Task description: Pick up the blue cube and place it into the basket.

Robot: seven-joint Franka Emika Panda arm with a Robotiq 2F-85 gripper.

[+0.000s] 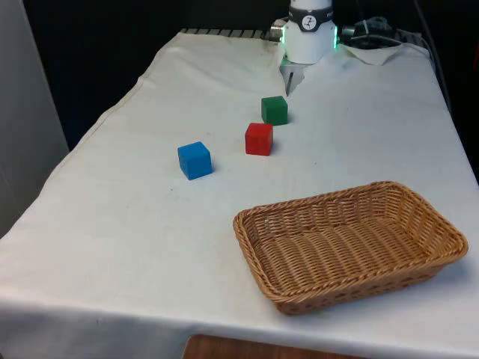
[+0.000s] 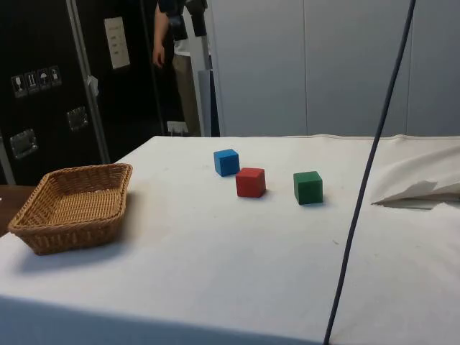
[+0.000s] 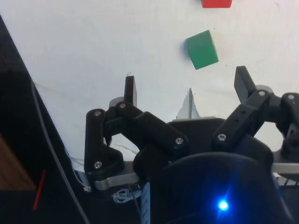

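Front view
- blue cube (image 1: 194, 160): seen on the white cloth (image 1: 112, 217), towards the front view's left, apart from the other cubes.
- red cube (image 1: 259, 139): placed right of the blue one, near it but not touching.
- green cube (image 1: 275, 110): set just behind the red cube, a little to the right, closest to the arm.
- basket (image 1: 419, 258): wicker, nothing seen inside, located near the table's front edge on the front view's right, well apart from the blue cube.
- arm (image 1: 309, 30): white body seen at the far end, above the cloth, beyond the green cube.

Side view
- cubes: lined up in a loose row, blue cube (image 2: 226, 162) farthest back, red cube (image 2: 250, 182) in the middle, green cube (image 2: 307, 187) at the right.
- basket (image 2: 43, 233): seen at the left, well away from the row.
- cable (image 2: 374, 165): dark, crossing the picture in front of the table.
- person (image 2: 176, 50): partly seen standing behind the table.

Wrist view
- gripper (image 3: 187, 88): held above bare cloth, nothing gripped.
- fingers (image 3: 130, 91): spread wide apart, only cloth seen between them.
- green cube (image 3: 202, 49): seen beyond the fingertips, clear of both.
- red cube (image 3: 217, 3): edge seen farther out.
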